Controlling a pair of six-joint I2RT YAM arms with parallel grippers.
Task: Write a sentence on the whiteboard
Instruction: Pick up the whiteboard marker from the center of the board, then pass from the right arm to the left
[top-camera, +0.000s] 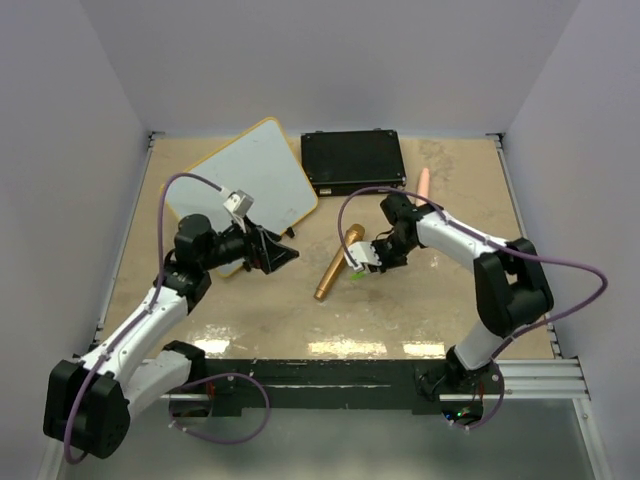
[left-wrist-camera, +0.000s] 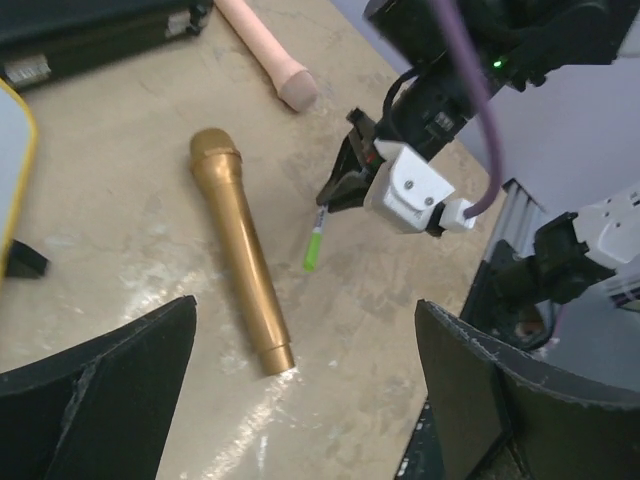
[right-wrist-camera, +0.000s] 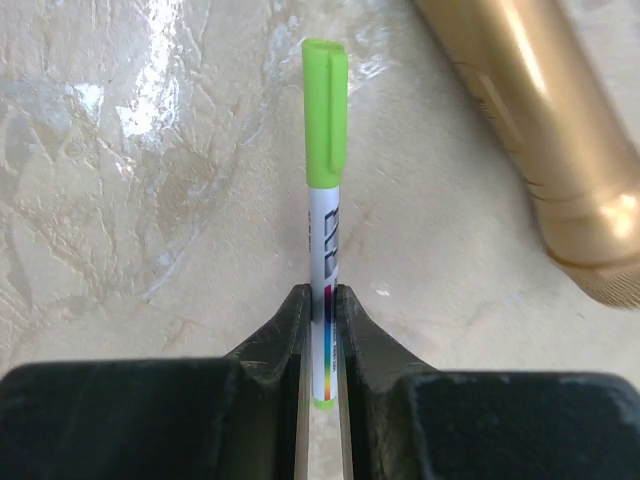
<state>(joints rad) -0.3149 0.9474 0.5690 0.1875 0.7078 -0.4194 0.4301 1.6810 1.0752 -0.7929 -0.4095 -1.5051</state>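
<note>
The whiteboard (top-camera: 248, 178) lies tilted at the back left of the table, and its yellow rim (left-wrist-camera: 24, 165) shows at the left edge of the left wrist view. Its white face looks blank; the sentence is not in view. My right gripper (right-wrist-camera: 322, 312) is shut on the white barrel of a capped green marker (right-wrist-camera: 326, 190), whose cap points away from the fingers, low over the table. From above, the marker (top-camera: 357, 272) sits at mid-table. My left gripper (top-camera: 276, 251) stands open by the board's near edge, with nothing between its fingers (left-wrist-camera: 100, 400).
A gold microphone (top-camera: 338, 262) lies just left of the marker, close to the right gripper. A black case (top-camera: 353, 160) sits at the back centre. A pink cylinder (top-camera: 424, 182) lies to the right of the case.
</note>
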